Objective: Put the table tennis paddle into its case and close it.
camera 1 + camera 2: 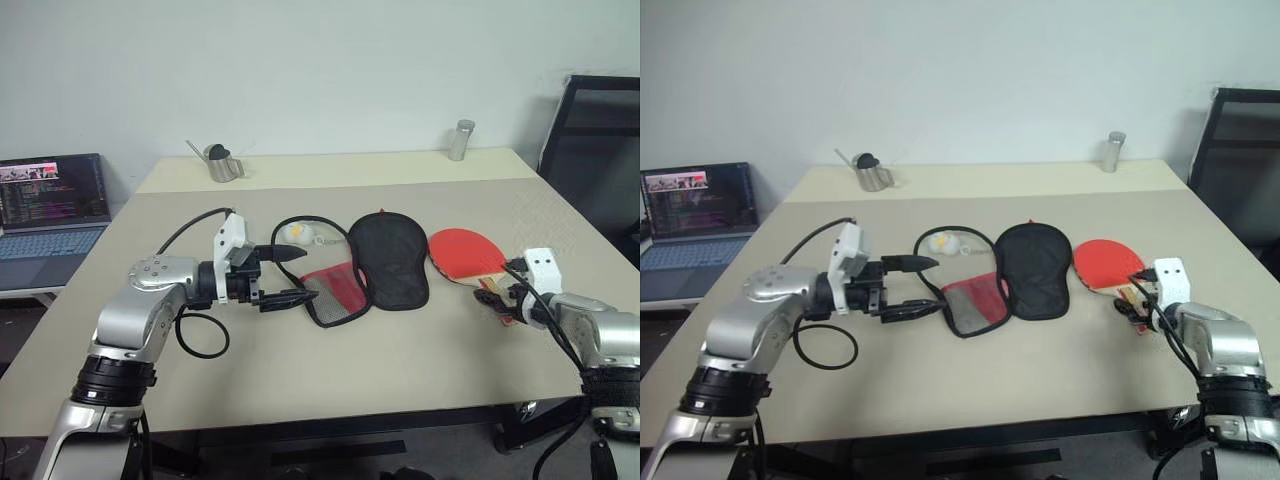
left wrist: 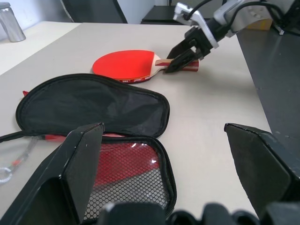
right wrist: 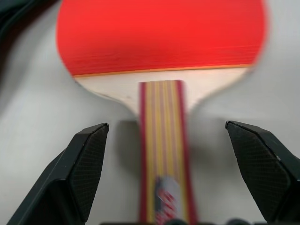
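Nearest the camera, the left claw (image 1: 283,276) hovered over the tabletop (image 1: 400,360) with its two black fingers spread wide and nothing between them, pointing to the robot's right at the open case (image 1: 362,268). The case lay unzipped and spread flat just past those fingertips, red mesh half toward the left claw, black half beyond it, with a small white-yellow ball charm (image 1: 296,233) on a cord behind. To the right of the black half, and it seemed just clear of it though the head views left that gap hard to judge, lay the table tennis paddle (image 1: 468,253), red face up, its long axis running from the blade near the case out along the handle toward the robot's right side. The right claw (image 3: 163,180) was plainly the nearer one: its wrist view showed the striped handle lying straight up the middle between two wide-apart fingers, neither pad touching the wood. The left wrist view added what that one could not, the right claw (image 2: 180,54) seen from the side, set low at the handle's end, jaws apart and not yet clamped.
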### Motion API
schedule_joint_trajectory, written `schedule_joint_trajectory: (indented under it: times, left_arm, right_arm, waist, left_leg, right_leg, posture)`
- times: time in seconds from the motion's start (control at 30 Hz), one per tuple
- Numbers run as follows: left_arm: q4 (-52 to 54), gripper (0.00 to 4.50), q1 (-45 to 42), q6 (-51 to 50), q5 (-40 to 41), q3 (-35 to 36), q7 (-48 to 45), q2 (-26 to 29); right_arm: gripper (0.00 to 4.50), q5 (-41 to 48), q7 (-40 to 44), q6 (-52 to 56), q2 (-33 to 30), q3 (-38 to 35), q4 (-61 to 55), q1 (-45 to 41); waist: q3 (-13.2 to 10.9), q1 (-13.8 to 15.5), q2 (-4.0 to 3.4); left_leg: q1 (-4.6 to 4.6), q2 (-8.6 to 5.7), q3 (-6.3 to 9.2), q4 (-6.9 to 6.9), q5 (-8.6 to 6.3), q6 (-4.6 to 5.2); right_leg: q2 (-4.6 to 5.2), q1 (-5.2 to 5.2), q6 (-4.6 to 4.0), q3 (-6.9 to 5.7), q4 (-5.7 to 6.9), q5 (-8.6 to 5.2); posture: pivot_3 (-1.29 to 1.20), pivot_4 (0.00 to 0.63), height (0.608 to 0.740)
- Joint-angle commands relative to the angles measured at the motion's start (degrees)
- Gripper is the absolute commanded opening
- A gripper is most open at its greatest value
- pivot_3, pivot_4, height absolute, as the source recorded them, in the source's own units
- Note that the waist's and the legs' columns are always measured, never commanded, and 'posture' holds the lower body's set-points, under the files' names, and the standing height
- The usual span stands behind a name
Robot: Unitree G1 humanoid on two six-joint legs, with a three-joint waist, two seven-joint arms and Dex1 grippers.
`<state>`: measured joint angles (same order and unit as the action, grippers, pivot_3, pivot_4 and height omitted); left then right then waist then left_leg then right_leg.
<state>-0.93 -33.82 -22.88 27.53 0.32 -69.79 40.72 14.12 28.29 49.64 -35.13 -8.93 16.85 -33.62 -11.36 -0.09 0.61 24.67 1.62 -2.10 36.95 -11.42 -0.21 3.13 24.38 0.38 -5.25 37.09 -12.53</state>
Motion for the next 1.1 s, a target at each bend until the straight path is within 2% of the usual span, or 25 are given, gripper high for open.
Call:
schedule_joint_trajectory:
  times: [0.03, 0.3, 0.33, 0.4, 0.7, 0.83, 0.97, 1.1]
  left_arm:
    - [0.87, 4.5, -0.64, 1.35, -0.02, 1.25, -0.09, 0.48]
    - [2.12, 4.5, 1.3, 1.46, 0.22, 2.7, 1.16, 1.69]
    - [2.23, 4.5, 1.52, 1.45, 0.29, 2.88, 1.23, 1.88]
    - [2.48, 4.5, 1.87, 1.39, 0.38, 3.13, 1.31, 2.11]
    - [2.87, 4.5, 2.43, 1.47, 0.38, 3.33, 1.75, 2.4]
    - [2.24, 4.5, 1.64, 1.59, 0.34, 3.37, 2.18, 1.99]
    - [2.18, 4.5, 1.56, 1.55, 0.43, 3.39, 2.22, 1.95]
    - [2.47, 4.5, 1.38, 1.4, 0.54, 3.31, 2.29, 1.84]
  right_arm:
    - [4.38, -1.5, 1.62, -3.66, -0.85, 1.53, 3.99, -2.93]
    - [4.38, -5.4, 4.8, -8.06, -1.83, 5.74, 12.32, -6.15]
    - [4.22, -5.54, 4.87, -7.99, -1.83, 5.74, 12.86, -6.26]
    - [3.84, -5.47, 4.78, -7.76, -1.75, 5.45, 13.9, -6.48]
    - [1.11, -5.04, 1.56, -7.38, -0.67, 2.35, 15.53, -6.64]
    - [1.1, -5.39, -3.91, -11.24, -0.91, -1.27, 17.95, -7.86]
    - [1.1, -4.23, -5.46, -11.97, -2.32, -3.83, 17.43, -9.68]
    - [1.1, -2.82, -6.06, -8.56, -3.29, -5.14, 10.66, -10.48]
  waist:
    - [0.0, 0.0, 0.0]
    - [0.11, -0.08, 0.18]
    - [0.13, -0.07, 0.21]
    - [0.18, -0.07, 0.3]
    - [0.31, 0.01, 0.51]
    - [0.34, 0.02, 0.56]
    - [0.33, 0.45, 0.54]
    - [0.3, 0.27, 0.5]
  left_leg:
    - [0.0, -0.01, 0.0, 0.0, 0.0, 0.0]
    - [-0.14, 0.01, -0.03, 0.03, 0.0, 0.0]
    - [-0.2, 0.02, -0.02, 0.03, 0.0, 0.0]
    - [-0.26, 0.04, -0.01, 0.03, 0.0, 0.0]
    - [-0.28, 0.07, 0.06, 0.02, 0.0, 0.0]
    - [-0.28, 0.07, 0.06, 0.04, 0.0, 0.0]
    - [-0.25, 0.06, 0.03, 0.04, 0.01, 0.0]
    - [-0.16, 0.05, 0.0, -0.04, 0.0, 0.0]
  right_leg:
    - [0.0, -0.01, 0.0, 0.0, 0.0, 0.0]
    - [0.0, -0.11, 0.0, 0.01, 0.01, 0.03]
    - [0.0, -0.16, -0.01, 0.02, 0.01, 0.04]
    - [0.01, -0.22, -0.01, 0.01, 0.01, 0.04]
    - [0.03, -0.25, -0.02, 0.06, 0.0, 0.05]
    - [0.03, -0.28, -0.02, 0.07, 0.01, 0.05]
    - [0.09, -0.26, -0.01, 0.14, -0.01, 0.07]
    - [0.09, -0.13, -0.01, 0.25, -0.08, 0.06]
  posture:
    - [0.0, 0.15, 0.74]
    - [0.0, 0.15, 0.74]
    - [0.0, 0.15, 0.74]
    - [0.0, 0.15, 0.74]
    - [0.0, 0.15, 0.74]
    - [0.0, 0.15, 0.74]
    - [0.0, 0.15, 0.74]
    - [0.0, 0.15, 0.74]
